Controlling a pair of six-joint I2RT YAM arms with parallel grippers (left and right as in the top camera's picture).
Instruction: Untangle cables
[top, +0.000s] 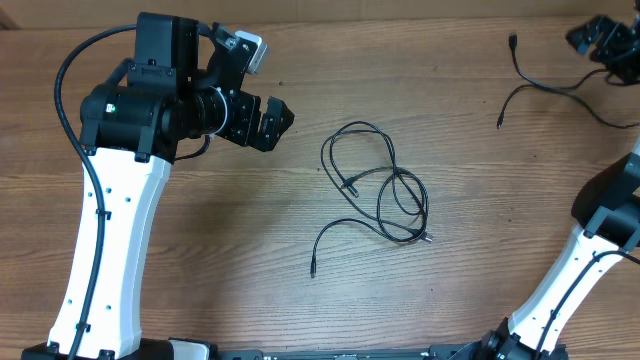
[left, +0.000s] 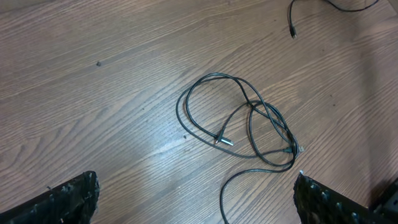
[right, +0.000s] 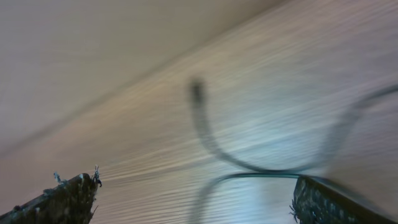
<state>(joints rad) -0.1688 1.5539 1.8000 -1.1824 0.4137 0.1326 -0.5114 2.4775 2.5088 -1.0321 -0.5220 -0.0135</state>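
Observation:
A tangle of thin black cables (top: 385, 190) lies looped on the wooden table near the middle, with small plugs at its loose ends. It also shows in the left wrist view (left: 249, 118). A separate thin black cable (top: 540, 85) lies at the far right. My left gripper (top: 272, 120) is open and empty, left of the tangle and apart from it; its fingers (left: 196, 186) frame the tangle's near end. My right gripper (top: 602, 40) is at the far right corner, over the separate cable's far end. Its fingers (right: 196, 199) are open, with that cable (right: 211, 140) blurred between them.
The wooden table (top: 200, 250) runs across the whole view. The left arm's white link (top: 110, 240) stands over the table's left part, the right arm's link (top: 570, 270) over the right front. A plug of the separate cable (left: 292, 28) shows in the left wrist view.

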